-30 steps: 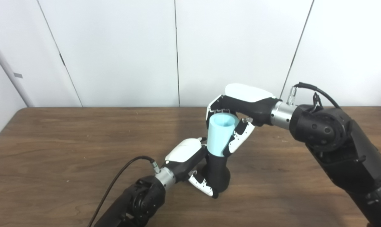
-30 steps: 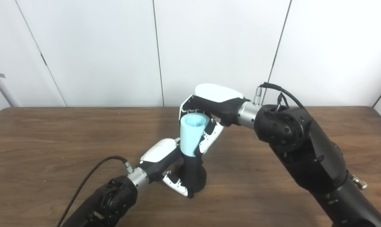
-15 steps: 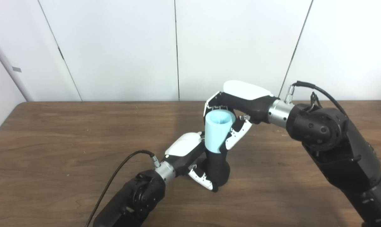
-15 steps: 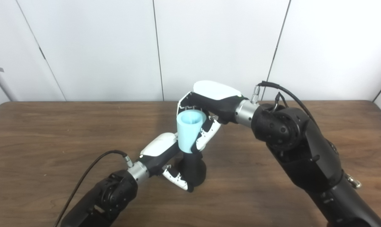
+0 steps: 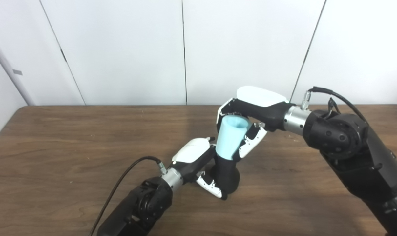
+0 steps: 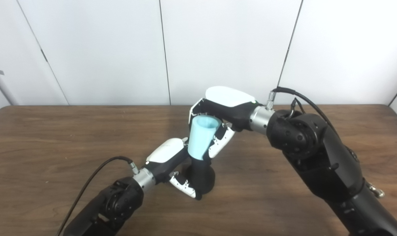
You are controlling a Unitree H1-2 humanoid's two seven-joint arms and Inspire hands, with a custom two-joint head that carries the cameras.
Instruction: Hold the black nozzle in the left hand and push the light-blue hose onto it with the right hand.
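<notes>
The black nozzle [image 5: 226, 175] stands near the middle of the brown wooden table [image 5: 54, 157], its wide rounded base low by the tabletop and its narrower neck pointing up. The left hand [image 5: 198, 164] is closed around it from the left: the white back of the hand lies just left of the neck, and its fingers [image 5: 211, 188] curl under and across the front of the base.

Directly above the nozzle sits the light-blue hose [image 5: 230, 137], a short pale tube that widens a little toward its open top. Its lower end is fitted over the top of the nozzle's neck, and it leans slightly to the right of upright. The right hand [image 5: 247, 114] grips the hose from above and from the right; its fingers wrap the far side of the rim, while its thumb [image 5: 251, 142] presses along the tube's right wall.

The right arm [image 5: 343, 147] stretches away from the nozzle toward the table's right side, with a black cable [image 5: 333, 96] looping at the wrist. A second cable [image 5: 126, 178] trails from the left wrist, down and to the left of the nozzle.
</notes>
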